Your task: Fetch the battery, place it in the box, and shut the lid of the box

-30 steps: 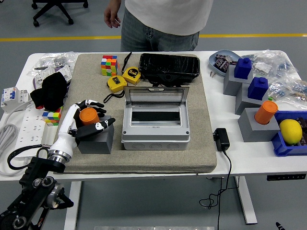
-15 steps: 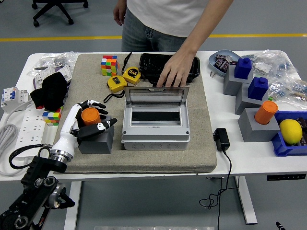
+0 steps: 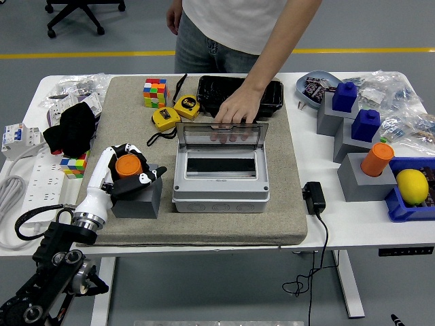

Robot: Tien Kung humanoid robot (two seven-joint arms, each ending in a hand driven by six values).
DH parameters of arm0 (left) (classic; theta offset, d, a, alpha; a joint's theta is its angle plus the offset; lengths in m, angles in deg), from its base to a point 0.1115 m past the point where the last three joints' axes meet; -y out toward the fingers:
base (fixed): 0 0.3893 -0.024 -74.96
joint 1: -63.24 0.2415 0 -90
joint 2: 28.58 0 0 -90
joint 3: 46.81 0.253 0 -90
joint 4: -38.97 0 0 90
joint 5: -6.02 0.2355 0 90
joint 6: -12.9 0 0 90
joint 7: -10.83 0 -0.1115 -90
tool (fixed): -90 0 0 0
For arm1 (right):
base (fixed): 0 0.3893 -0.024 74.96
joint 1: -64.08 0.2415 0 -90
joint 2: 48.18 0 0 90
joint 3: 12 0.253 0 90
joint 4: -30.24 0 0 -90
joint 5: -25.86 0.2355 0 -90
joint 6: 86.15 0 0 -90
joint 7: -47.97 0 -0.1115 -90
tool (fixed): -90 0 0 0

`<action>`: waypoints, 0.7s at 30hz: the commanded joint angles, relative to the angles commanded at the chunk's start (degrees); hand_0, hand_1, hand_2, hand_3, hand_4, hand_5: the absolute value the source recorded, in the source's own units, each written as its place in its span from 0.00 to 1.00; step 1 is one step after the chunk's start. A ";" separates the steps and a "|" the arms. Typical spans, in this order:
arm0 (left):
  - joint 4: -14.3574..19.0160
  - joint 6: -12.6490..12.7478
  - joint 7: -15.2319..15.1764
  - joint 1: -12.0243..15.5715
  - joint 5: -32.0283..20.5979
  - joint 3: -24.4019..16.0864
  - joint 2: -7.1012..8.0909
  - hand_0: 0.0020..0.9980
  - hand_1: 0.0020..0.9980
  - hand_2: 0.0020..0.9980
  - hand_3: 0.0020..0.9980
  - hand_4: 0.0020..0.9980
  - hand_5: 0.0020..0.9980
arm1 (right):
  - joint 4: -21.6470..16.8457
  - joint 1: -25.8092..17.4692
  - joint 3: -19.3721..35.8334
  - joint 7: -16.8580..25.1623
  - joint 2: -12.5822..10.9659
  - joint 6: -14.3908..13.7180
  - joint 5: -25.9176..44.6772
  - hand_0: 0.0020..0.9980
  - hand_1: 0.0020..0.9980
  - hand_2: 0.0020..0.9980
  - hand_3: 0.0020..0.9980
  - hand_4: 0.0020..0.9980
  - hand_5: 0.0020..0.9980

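In the head view, the left hand (image 3: pixel 129 175) is seen at the lower left of the frame, its fingers curled around the orange battery (image 3: pixel 127 165), which stands on a grey block (image 3: pixel 138 197). The box (image 3: pixel 220 171) sits at the centre of the mat (image 3: pixel 285 204), its clear lid (image 3: pixel 221 136) raised. A person's hand (image 3: pixel 234 109) is laid on the lid's top edge, fingers showing through the clear panel. Two yellow tape measures (image 3: pixel 175 113) lie at the upper left of the box; their printed labels cannot be read. No legible writing is found on the table (image 3: pixel 367 217).
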 joint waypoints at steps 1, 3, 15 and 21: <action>-0.07 0.20 -0.04 -0.10 0.00 0.13 -0.02 0.13 0.19 0.18 0.16 0.94 0.00 | 0.00 0.02 -0.02 0.04 -0.01 -0.03 0.04 0.99 0.87 0.82 0.82 1.00 1.00; -0.22 0.35 -0.01 -0.23 0.10 0.40 -0.01 0.09 0.11 0.13 0.13 0.96 0.00 | 0.00 0.03 0.00 0.07 -0.01 -0.07 0.04 0.99 0.87 0.82 0.82 1.00 1.00; -0.11 1.88 -0.21 -0.54 0.81 0.95 0.12 0.06 0.07 0.09 0.10 0.96 0.00 | 0.00 0.00 0.00 0.16 0.01 -0.21 -0.12 0.99 0.87 0.82 0.82 1.00 1.00; 0.31 2.52 -0.51 -0.80 0.62 1.24 0.26 0.06 0.05 0.08 0.09 0.97 0.00 | 0.00 -0.05 0.02 0.23 -0.03 -0.27 -0.28 0.99 0.87 0.82 0.82 1.00 1.00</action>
